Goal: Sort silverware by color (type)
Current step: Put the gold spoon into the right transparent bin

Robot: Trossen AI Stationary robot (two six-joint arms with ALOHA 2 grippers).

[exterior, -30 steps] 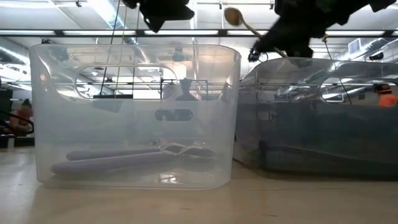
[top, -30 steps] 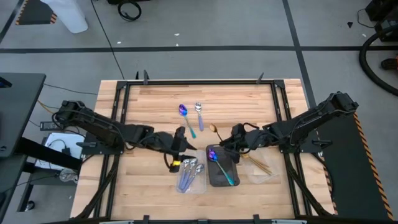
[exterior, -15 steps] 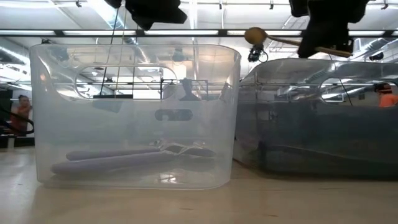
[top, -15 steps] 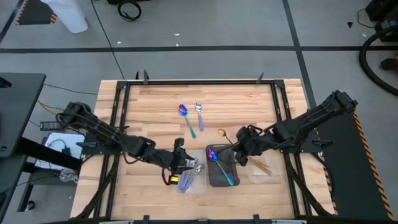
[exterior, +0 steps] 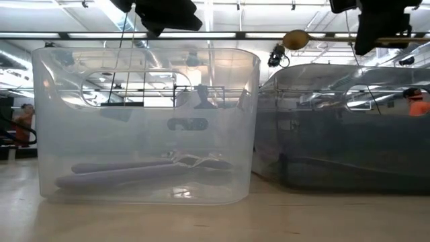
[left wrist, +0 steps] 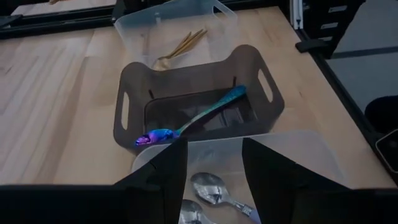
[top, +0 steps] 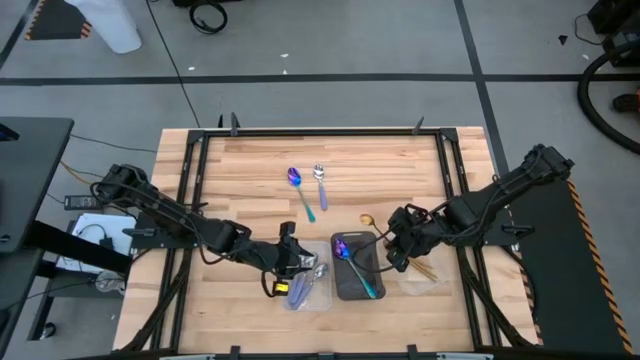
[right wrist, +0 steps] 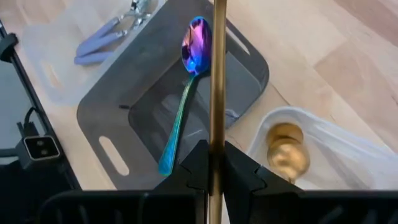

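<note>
- Since a second ago, the right gripper point(top: 393, 240) has carried the shiny gold metal spoon point(top: 372, 226) from beside the bare table spoons to between the dark tray and the clear right-hand tray point(top: 428, 275); the left gripper point(top: 291, 250) has come down over the clear left-hand tray point(top: 306, 291).
- High view: the right gripper's jaws are pressed together on the gold spoon's handle, bowl pointing away from the arm, presumably so it can be dropped with the gold pieces point(top: 424, 266) already in that tray. An iridescent purple-blue spoon with a teal handle point(top: 354, 265) lies diagonally in the dark grey plastic tray point(top: 342, 288). Two more spoons, another purple-blue one point(top: 299, 190) and a silver one point(top: 320, 182), lie side by side on the bare wooden table point(top: 250, 170), not yet sorted.
- Low view: the gold spoon's round bowl point(exterior: 295, 39) hangs level above the dark tray's rim, well clear of it. Silver spoons point(exterior: 144, 169) lie flat on the clear tray's floor. Both grippers are cut off at the upper edge, so their fingers cannot be read here.
- Left wrist view: the left fingers point(left wrist: 166, 171) stand spread with nothing between them, above silver spoon bowls point(left wrist: 211, 186). These are partly hidden by the fingers, so I cannot count them.
- Right wrist view: the gold handle point(right wrist: 217, 81) runs straight out from the shut fingers; the spoon's own bowl is cut off. A gold bowl point(right wrist: 285, 155) rests in the clear tray.
</note>
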